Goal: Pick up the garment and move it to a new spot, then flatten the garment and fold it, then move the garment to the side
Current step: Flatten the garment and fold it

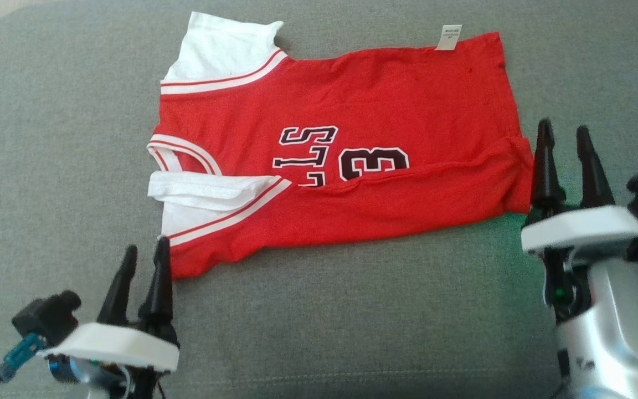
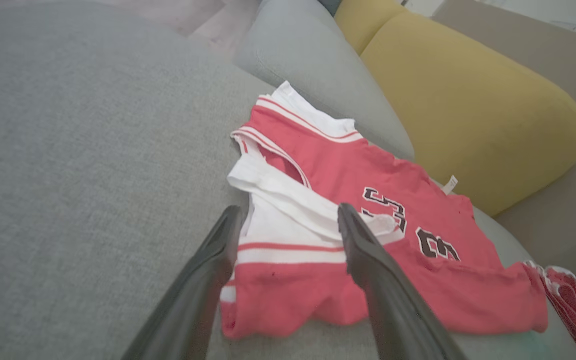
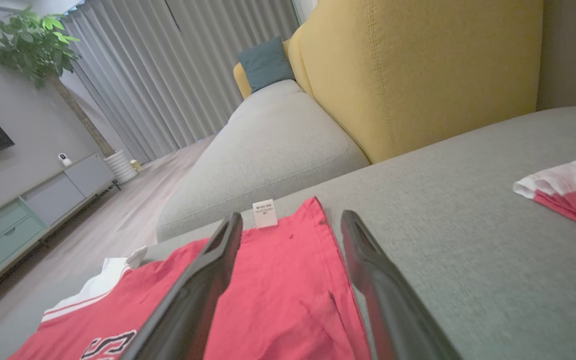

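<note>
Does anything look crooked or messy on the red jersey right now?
Yes: the jersey has its near edge folded over the printed number, hiding part of it, and its near white sleeve lies crumpled.

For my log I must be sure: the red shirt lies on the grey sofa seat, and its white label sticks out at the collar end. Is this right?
Not quite: in the head view the white label sticks out at the hem end of the red shirt, not the collar. The rest is right.
</note>
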`<state>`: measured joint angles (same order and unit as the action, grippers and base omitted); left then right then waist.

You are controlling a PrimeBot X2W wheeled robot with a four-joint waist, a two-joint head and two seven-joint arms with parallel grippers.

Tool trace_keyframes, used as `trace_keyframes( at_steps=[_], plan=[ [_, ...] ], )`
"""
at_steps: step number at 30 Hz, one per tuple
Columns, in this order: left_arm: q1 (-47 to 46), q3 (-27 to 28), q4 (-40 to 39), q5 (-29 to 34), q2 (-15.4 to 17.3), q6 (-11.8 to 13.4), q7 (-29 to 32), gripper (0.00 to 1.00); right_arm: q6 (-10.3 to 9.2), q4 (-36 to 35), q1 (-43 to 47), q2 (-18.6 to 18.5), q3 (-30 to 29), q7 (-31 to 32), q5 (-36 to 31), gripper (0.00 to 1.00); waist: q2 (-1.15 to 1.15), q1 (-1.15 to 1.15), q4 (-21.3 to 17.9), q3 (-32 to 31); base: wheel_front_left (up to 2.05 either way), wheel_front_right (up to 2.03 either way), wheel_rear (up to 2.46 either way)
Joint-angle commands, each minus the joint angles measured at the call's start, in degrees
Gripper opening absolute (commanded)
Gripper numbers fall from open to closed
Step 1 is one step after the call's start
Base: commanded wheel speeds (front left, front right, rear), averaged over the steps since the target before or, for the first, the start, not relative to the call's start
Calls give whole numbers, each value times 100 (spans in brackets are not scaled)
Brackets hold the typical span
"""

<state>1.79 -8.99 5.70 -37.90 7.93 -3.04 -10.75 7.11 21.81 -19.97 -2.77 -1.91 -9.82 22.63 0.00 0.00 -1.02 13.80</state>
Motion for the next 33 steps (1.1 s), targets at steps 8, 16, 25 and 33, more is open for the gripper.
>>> trace_keyframes(
  at_steps=[8,16,25,33],
  plan=[
    [193,22,-358,-126,224,276,813,100,37,-840,531,-11,223,288,-134,100,0,0,-132,0,0,0,0],
    [51,79,8,-170,273,576,1169,100,37,-1058,601,-11,350,384,-97,100,0,0,-329,111,0,0,0],
    [-12,62,181,-247,280,601,1277,100,37,-1059,686,-10,340,440,-143,100,0,0,-388,75,0,0,0],
    [-66,33,243,-257,296,552,1212,0,37,-614,726,-10,251,914,-637,100,0,0,-291,0,0,0,0]
  ],
)
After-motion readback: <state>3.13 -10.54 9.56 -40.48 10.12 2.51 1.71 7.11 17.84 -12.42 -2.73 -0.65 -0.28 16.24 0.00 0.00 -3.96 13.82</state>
